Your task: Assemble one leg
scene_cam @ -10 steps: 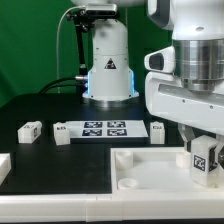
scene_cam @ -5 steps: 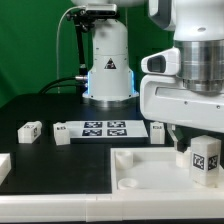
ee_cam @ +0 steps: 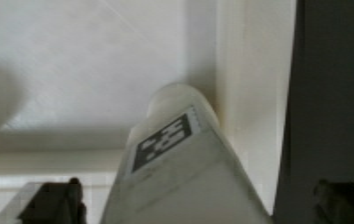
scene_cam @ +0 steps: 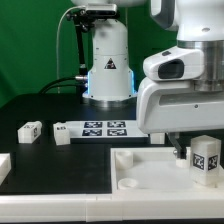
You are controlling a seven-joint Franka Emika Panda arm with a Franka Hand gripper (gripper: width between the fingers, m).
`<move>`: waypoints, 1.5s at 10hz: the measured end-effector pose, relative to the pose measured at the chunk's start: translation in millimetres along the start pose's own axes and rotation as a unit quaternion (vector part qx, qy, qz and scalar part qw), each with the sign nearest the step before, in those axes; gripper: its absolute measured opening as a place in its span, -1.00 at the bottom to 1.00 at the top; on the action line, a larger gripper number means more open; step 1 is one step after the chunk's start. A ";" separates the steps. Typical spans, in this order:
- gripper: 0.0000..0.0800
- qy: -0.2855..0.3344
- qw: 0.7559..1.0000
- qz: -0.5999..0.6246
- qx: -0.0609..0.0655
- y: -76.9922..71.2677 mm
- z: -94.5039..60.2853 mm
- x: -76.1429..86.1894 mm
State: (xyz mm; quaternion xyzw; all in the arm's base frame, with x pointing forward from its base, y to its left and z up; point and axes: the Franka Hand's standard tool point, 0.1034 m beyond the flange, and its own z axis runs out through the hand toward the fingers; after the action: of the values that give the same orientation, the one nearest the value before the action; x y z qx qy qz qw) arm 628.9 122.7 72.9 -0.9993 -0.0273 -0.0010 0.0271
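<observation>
A white leg [scene_cam: 206,160] with a square marker stands on the right part of the large white panel [scene_cam: 150,172], close to its edge. My gripper [scene_cam: 200,148] hangs right over the leg, its fingers mostly hidden behind the leg and the hand. In the wrist view the leg [ee_cam: 183,160] rises between the two dark fingertips [ee_cam: 53,202], with a gap showing on both sides. The gripper [ee_cam: 192,205] is open around the leg and does not clamp it.
The marker board [scene_cam: 100,128] lies at mid-table. Loose white legs lie at the exterior view's left [scene_cam: 29,129], at the board's left end [scene_cam: 62,134] and right end [scene_cam: 157,130]. Another white part [scene_cam: 3,166] sits at the left edge. The robot base [scene_cam: 108,65] stands behind.
The hand has turned about its axis and shifted slightly toward the exterior view's right. The leg keeps about the same place and facing on the panel.
</observation>
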 end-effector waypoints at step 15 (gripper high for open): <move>-0.27 0.002 0.999 0.044 -0.009 2.7 -0.2 0.5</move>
State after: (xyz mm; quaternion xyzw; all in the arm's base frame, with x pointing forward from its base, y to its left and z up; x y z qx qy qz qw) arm 629.5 120.0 72.9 -0.9997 0.0165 -0.0020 0.0186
